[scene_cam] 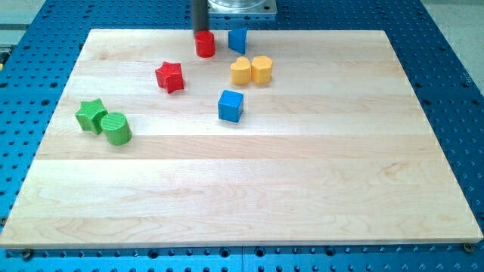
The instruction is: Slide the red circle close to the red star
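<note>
The red circle stands near the top edge of the wooden board. The red star lies below and to the left of it, a short gap apart. My tip is at the end of the dark rod that comes down from the view's top. It sits right at the red circle's top side, touching or nearly touching it.
A blue block stands just right of the red circle. Two yellow blocks sit side by side below it. A blue cube lies lower. A green star and green cylinder are at the left.
</note>
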### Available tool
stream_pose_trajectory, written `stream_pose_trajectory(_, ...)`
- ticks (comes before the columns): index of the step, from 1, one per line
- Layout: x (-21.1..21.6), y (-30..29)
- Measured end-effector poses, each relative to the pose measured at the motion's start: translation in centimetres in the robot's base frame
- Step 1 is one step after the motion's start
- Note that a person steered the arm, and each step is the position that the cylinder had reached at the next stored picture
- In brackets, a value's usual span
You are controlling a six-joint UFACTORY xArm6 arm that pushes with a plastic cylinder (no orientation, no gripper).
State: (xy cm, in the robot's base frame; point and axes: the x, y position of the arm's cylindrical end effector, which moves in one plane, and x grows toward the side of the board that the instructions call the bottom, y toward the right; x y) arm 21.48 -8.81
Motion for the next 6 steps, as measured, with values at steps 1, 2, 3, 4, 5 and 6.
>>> stream_pose_trajectory(1,5.7,3.6)
stream_pose_trajectory(2,8.2,4.6)
stream_pose_trajectory(3,5.9,7.5)
stream_pose_trajectory(4,8.2,12.7)
stream_pose_trajectory(5,9.7,7.6)
stream_pose_trajectory(6,9.9,1.1)
